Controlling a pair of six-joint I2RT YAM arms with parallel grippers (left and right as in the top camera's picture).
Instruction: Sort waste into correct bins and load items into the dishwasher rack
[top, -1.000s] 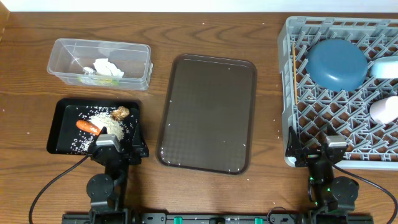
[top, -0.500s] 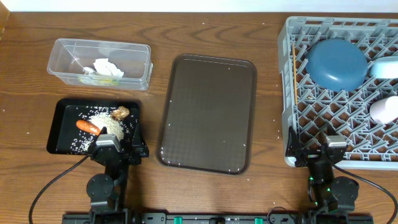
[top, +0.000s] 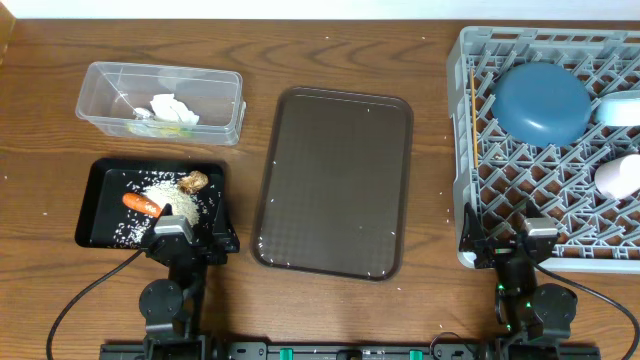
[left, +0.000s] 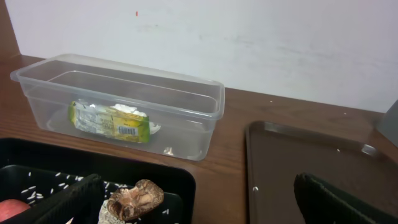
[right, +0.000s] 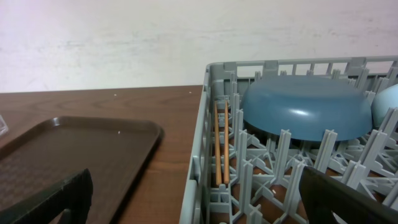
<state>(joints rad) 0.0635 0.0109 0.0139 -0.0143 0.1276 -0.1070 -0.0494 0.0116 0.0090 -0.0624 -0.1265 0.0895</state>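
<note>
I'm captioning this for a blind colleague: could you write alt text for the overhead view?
A grey rack at right holds a blue dish, chopsticks and pale crockery. At left, a clear tub holds a napkin and wrapper; a black tray holds carrot, rice and a brown lump. A brown tray lies between.

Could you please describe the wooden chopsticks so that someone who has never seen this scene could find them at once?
Find the large grey dishwasher rack at the right of the overhead view. Just inside its left wall, beside the big blue dish, lie the chopsticks. They are thin, straight, pale wooden sticks, while the dish beside them is rounded.
</note>
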